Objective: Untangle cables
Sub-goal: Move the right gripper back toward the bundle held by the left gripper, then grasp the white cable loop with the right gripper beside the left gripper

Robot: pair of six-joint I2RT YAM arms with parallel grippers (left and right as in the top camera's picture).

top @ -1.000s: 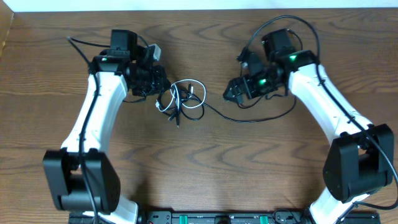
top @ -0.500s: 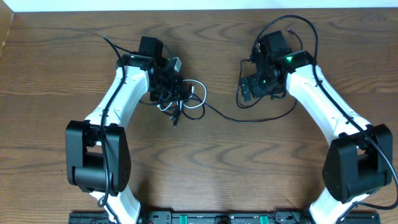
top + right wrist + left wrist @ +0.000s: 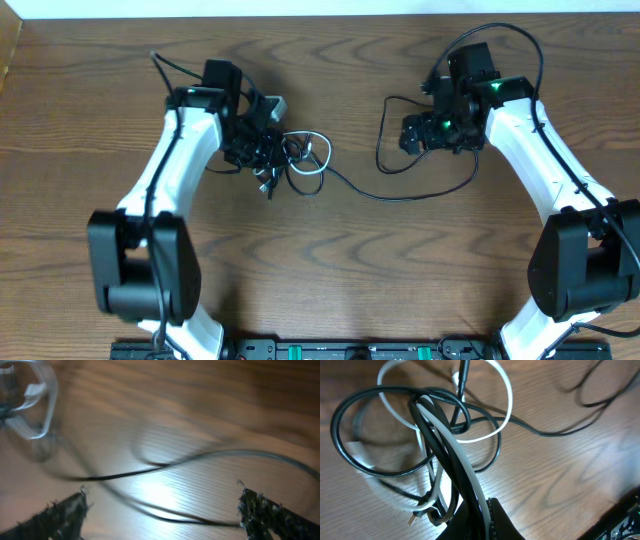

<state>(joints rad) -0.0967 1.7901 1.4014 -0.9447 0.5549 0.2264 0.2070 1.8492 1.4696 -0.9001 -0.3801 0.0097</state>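
The cables lie tangled left of centre: a thin black cord (image 3: pixel 400 196) trails from the knot to the right in a long loop, and a short white cord (image 3: pixel 322 152) curls within the knot. My left gripper (image 3: pixel 262 150) sits at the knot's left side. In the left wrist view it (image 3: pixel 482 510) is shut on a black strand (image 3: pixel 445 455) and a white strand (image 3: pixel 465 475) together. My right gripper (image 3: pixel 412 135) hovers over the black cord's far loop. In the right wrist view it (image 3: pixel 162 505) stands open, with the black cord (image 3: pixel 165 467) crossing between its fingers and the white cord (image 3: pixel 47 415) blurred at top left.
The wooden table (image 3: pixel 330 280) carries only the cords. Thick black wires (image 3: pixel 500 35) belong to the right arm. Both arm bases (image 3: pixel 140 270) stand near the front edge, where a black rail (image 3: pixel 330 350) runs. The table's left edge (image 3: pixel 12 50) is at far left.
My left gripper has moved slightly toward the front edge with the knot's strands in it. The right gripper has moved right, away from the knot.
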